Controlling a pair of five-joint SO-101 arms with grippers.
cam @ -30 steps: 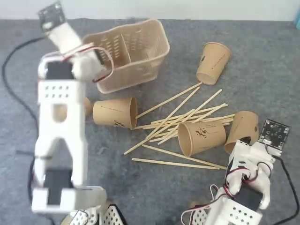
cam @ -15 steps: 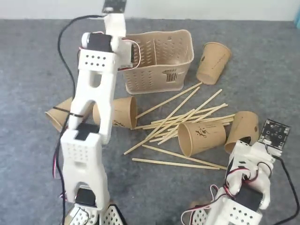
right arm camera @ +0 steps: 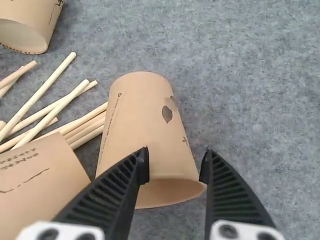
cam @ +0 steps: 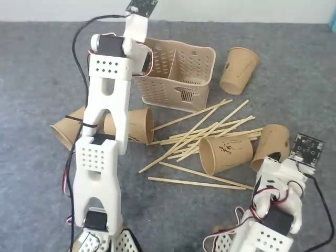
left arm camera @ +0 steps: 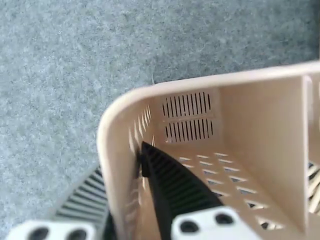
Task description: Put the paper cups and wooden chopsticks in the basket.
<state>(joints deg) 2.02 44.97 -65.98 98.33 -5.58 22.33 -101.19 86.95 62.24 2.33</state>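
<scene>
Up at the far side, the left fingers point(left arm camera: 170, 180) pinched the wall of the basket point(cam: 181, 79), one inside and one outside. The right fingers point(right arm camera: 115, 190) stood spread over a paper cup point(right arm camera: 145, 120) lying on its side on the grey surface point(cam: 294, 68), beside scattered chopsticks point(cam: 205, 131) and other cups point(cam: 239, 71).

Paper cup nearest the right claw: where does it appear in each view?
High view: the cup lies lower right, beside the printed cup.
Right wrist view: cup at centre, before the open right claw.
Left wrist view: not in it.
Shared landmark: the chopsticks beside it.
</scene>
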